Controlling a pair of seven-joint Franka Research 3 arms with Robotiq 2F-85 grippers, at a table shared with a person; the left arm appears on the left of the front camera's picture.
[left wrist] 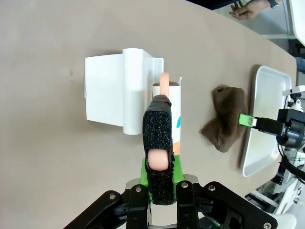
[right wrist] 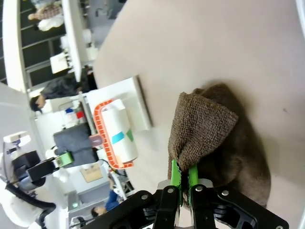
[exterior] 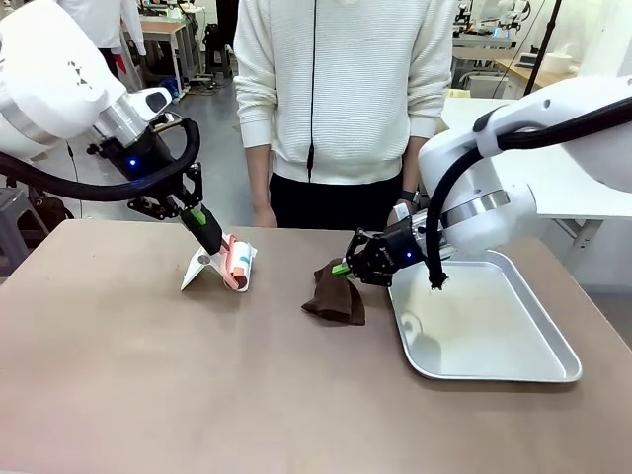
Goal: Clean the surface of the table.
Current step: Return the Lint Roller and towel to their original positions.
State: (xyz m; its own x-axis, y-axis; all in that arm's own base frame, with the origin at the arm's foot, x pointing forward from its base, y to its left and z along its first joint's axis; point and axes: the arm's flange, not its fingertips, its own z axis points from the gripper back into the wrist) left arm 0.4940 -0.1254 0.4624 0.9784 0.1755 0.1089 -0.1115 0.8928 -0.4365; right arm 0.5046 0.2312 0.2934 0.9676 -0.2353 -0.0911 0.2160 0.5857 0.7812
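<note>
The brownish table [exterior: 138,375] carries a lint roller [exterior: 238,263] with a salmon handle and white sticky roll, leaning against its white holder [exterior: 198,268]. My left gripper [exterior: 205,229] is shut on the roller's handle [left wrist: 164,83], the roll [left wrist: 175,119] leaning against the holder [left wrist: 112,90]. A brown cloth [exterior: 336,294] lies crumpled mid-table. My right gripper [exterior: 346,268] is shut on the cloth's upper edge [right wrist: 209,129], its green fingertips [right wrist: 176,174] pinching the fabric. The right wrist view also shows the roller [right wrist: 116,133].
A silver metal tray [exterior: 513,365] sits on the table at the right, just beside the cloth and under my right arm. A person in a white sweater [exterior: 346,99] stands at the far edge, hands near the table. The near half of the table is bare.
</note>
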